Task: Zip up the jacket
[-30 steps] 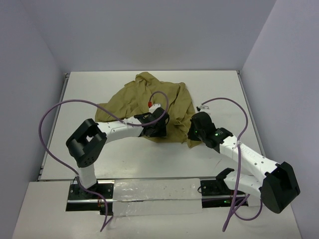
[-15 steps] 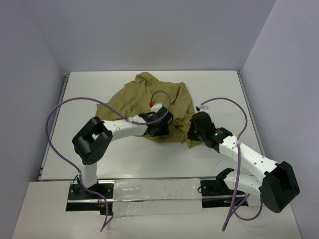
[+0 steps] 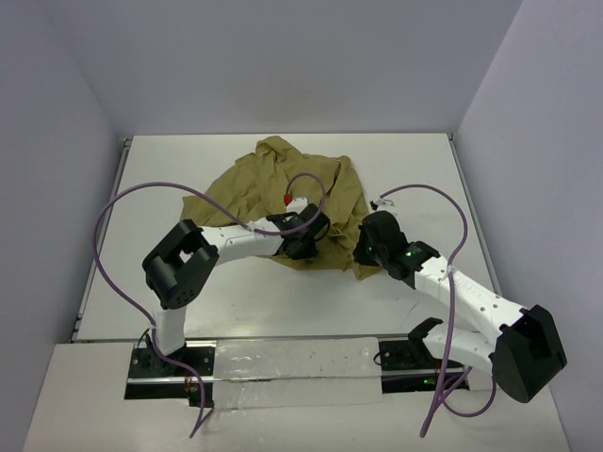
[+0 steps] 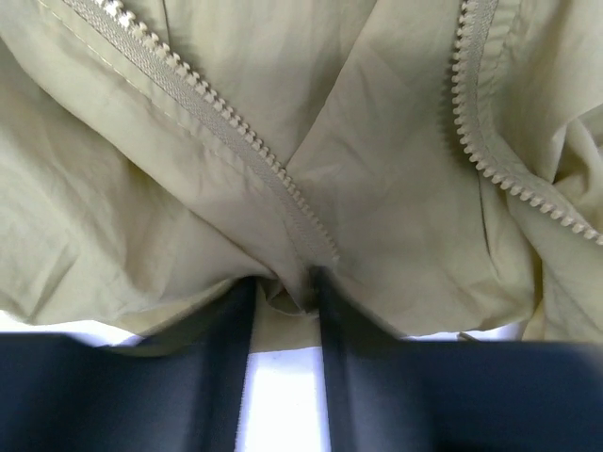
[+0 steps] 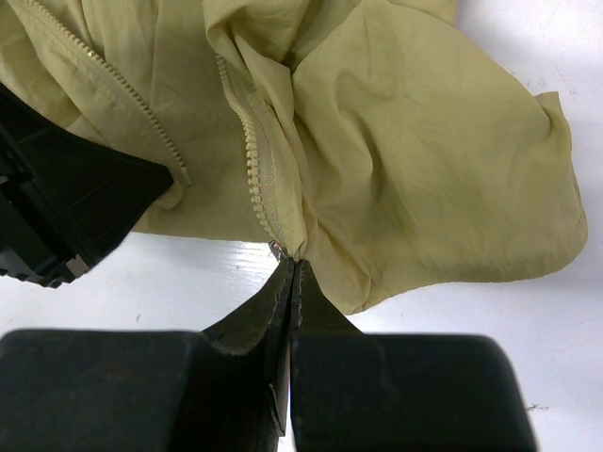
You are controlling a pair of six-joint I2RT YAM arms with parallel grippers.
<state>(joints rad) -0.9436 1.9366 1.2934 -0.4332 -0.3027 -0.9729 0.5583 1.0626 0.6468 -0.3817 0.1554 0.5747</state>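
Observation:
The khaki jacket (image 3: 283,184) lies crumpled and unzipped in the middle of the white table (image 3: 170,188). In the left wrist view one toothed zipper strip (image 4: 207,104) runs down to my left gripper (image 4: 285,292), and the other strip (image 4: 471,122) curves away at the right. The left jaws stand narrowly open, with the strip's bottom end and a fold of hem bunched between the tips. My right gripper (image 5: 294,264) is shut on the jacket (image 5: 424,141) at its near hem, right beside a small metal zipper piece (image 5: 276,250). From above, the left gripper (image 3: 306,247) and right gripper (image 3: 364,252) sit close together.
The left gripper's black body (image 5: 57,207) fills the left side of the right wrist view. Purple cables (image 3: 122,212) loop over both arms. Grey walls close in the table at the back and sides. Bare white table (image 3: 283,301) lies between the jacket and the arm bases.
My left arm has lowered a little at the jacket's near hem, and its jaws have narrowed around the zipper end. The right arm has held still, shut on the hem.

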